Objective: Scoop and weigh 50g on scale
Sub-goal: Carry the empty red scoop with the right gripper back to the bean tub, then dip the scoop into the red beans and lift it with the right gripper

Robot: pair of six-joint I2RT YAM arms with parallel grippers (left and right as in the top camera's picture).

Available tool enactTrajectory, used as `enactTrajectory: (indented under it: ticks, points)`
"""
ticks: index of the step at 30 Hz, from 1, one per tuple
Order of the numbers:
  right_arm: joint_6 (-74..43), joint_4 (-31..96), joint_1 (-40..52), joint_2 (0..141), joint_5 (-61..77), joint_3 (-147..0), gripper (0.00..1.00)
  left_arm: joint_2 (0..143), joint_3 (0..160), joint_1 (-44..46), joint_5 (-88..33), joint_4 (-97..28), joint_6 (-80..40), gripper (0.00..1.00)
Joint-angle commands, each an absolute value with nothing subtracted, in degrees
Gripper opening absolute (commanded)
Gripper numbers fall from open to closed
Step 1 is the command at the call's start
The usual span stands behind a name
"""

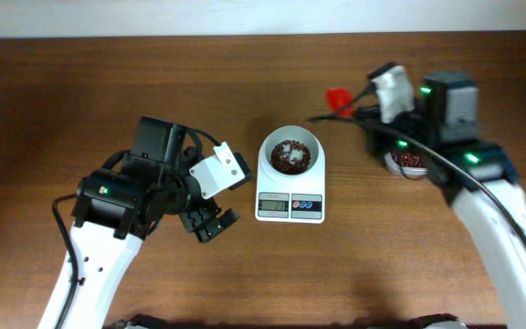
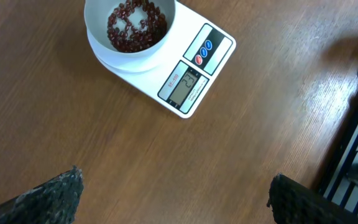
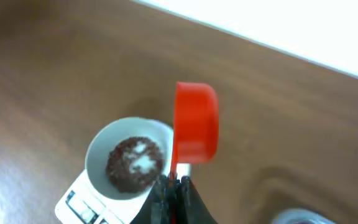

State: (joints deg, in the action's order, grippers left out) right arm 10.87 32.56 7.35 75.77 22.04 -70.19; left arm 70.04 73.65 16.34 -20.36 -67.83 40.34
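The scale (image 1: pixel 290 196) sits near the middle of the wooden table (image 1: pixel 80 91), a small white digital unit. Its grey display (image 2: pixel 185 86) and its blue and red buttons (image 2: pixel 203 51) lie along the edge facing the robot. The digits on the display are small, but a 2 and a 3 can be read. On its platform stands a round white bowl (image 1: pixel 289 137) with a shallow layer of red beans (image 2: pixel 135 25) covering much of the bottom; a pale patch of bowl shows through the middle of the heap.

Above and to the right of the bowl, toward the far edge of the table, hangs a red scoop (image 3: pixel 196 121). It is apart from the bowl's rim, and its cup points away from the arm. The right fingers (image 3: pixel 161 202) are pressed narrow on the scoop's thin handle and hold it. Whether anything lies in the cup cannot be told from these views.

Under the right arm, well to the right of the scale, is a container of red beans (image 1: pixel 412 162), mostly hidden by the arm.

The left fingers (image 2: pixel 55 196) are spread wide and hold nothing. They hover over bare table just left of the scale's front corner, touching neither the scale nor the bowl.
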Motion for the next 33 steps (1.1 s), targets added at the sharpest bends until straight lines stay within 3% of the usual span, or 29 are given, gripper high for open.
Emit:
enactTrajectory:
  ticks: [1, 5, 14, 20, 27, 33]
  points:
    - [10.02, 40.84, 1.04, 71.92, 7.29, -71.22, 0.04, 70.17, 73.97, 16.51, -21.37, -67.79, 41.28, 0.99]
    - [10.0, 46.85, -7.31, 78.3, 5.52, -71.16, 0.04, 70.17, 73.97, 16.51, -21.37, -67.79, 41.28, 0.99]
    - [10.0, 47.83, -7.53, 97.23, 10.63, -71.16, 0.04, 70.17, 73.97, 16.51, -21.37, -67.79, 41.28, 0.99]
    - [9.98, 47.57, -9.3, 97.49, 20.69, -71.2, 0.04, 70.17, 73.97, 16.51, -21.37, -67.79, 41.28, 0.99]
    - [9.96, 47.7, -23.73, 97.49, 36.16, -71.2, 0.04, 70.17, 73.97, 16.51, -21.37, -67.79, 41.28, 0.99]
    - [9.98, 48.07, -28.71, 97.49, 42.09, -71.2, 0.04, 70.17, 73.97, 16.51, -21.37, -67.79, 41.28, 0.99]
